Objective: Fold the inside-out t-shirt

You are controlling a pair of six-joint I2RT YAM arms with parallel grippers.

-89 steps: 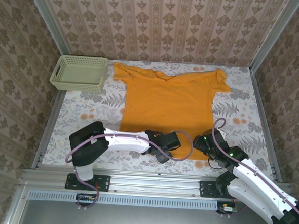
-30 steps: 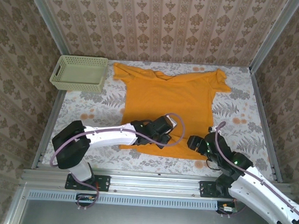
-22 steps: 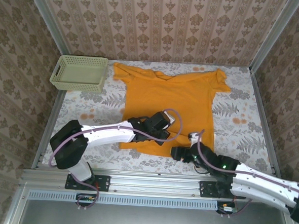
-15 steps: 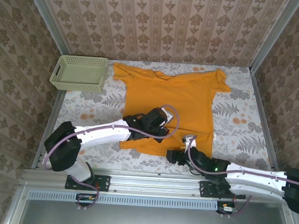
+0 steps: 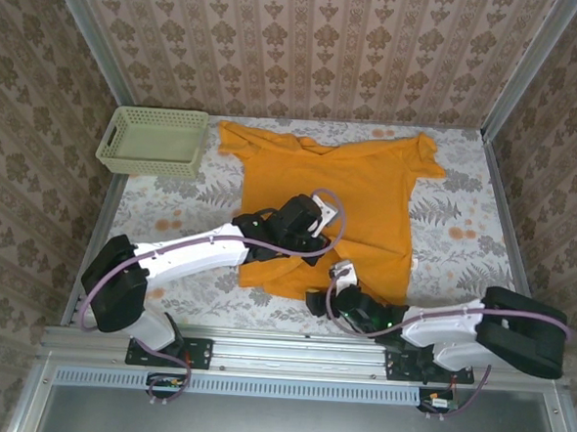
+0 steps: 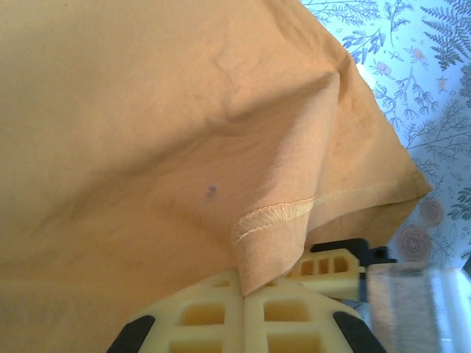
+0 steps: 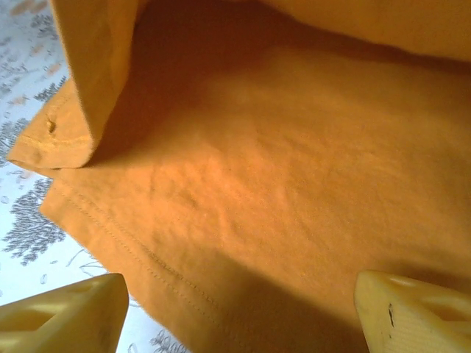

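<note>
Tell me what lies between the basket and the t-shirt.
A narrow bare strip of floral table cover separates basket from t-shirt, shown in the top view.

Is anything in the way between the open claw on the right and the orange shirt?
Nothing visible does. The right gripper is open, with the near hem of the t-shirt lying directly ahead between its fingers.

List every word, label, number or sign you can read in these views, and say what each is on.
None can be read. The t-shirt shows plain orange cloth with no lettering; the basket, the floral table cover and the wallpaper carry only pattern, no text.
</note>
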